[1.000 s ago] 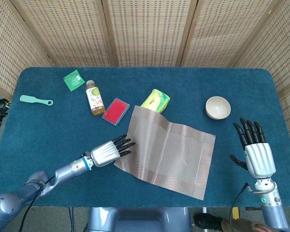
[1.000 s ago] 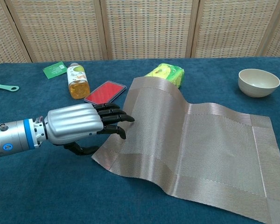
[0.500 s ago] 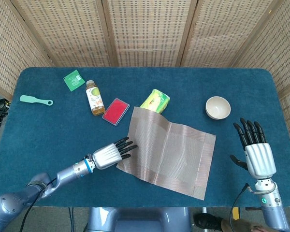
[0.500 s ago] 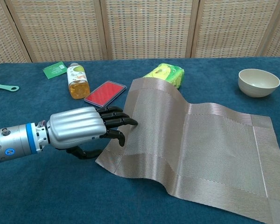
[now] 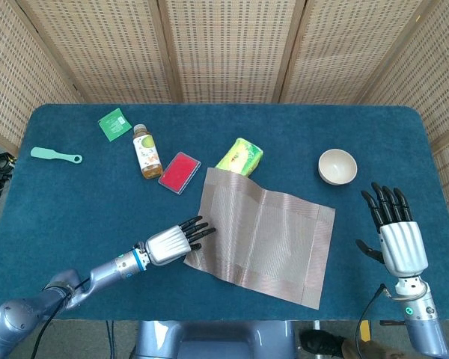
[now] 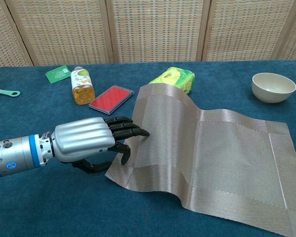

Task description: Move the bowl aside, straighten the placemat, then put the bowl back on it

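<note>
Both views are evenly and brightly lit, with soft, diffuse light from above. Shadows are faint and short, hugging the things at the upper left of each frame. A mild sheen lies on the placemat [image 6: 212, 148] at the centre. Focus is sharp throughout, without visible blur

The woven beige placemat [image 6: 222, 158] runs off the chest view's right and bottom edges; its far corner hides part of the yellow-green packet [image 6: 173, 79].
</note>
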`<control>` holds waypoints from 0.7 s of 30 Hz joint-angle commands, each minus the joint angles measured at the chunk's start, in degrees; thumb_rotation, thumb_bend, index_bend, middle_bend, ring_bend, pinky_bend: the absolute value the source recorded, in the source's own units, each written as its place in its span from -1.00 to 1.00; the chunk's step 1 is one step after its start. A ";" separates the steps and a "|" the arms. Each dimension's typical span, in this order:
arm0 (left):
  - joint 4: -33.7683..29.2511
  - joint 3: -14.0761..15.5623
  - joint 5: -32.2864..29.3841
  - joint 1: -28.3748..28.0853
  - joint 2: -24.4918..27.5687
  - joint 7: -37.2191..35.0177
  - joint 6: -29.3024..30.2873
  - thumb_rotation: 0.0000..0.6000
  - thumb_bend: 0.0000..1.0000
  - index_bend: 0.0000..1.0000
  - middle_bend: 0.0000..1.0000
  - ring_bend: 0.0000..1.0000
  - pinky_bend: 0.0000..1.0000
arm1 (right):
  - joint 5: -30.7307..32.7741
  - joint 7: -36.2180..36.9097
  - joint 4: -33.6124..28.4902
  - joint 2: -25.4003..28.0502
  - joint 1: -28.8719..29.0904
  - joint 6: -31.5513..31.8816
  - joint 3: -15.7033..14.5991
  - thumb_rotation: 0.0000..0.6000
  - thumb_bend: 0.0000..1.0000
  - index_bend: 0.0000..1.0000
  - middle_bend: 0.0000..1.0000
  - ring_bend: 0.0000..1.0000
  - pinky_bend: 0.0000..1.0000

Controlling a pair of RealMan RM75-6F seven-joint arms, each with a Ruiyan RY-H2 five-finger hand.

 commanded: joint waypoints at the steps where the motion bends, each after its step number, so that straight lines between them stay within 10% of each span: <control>1: -0.30 0.11 0.07 -0.01 0.08 -0.14 0.03 1.00 0.04 -0.12 -1.00 -1.00 -1.00 | -0.07 0.14 -0.06 0.03 -0.01 -0.01 -0.01 1.00 -1.00 -0.76 -1.00 -1.00 -1.00; 21: -0.51 -0.70 -0.60 -0.43 -0.77 -0.94 -0.32 1.00 0.00 0.40 -1.00 -1.00 -1.00 | -0.94 0.47 -0.66 0.33 -0.24 0.50 0.02 1.00 -1.00 -0.72 -1.00 -1.00 -1.00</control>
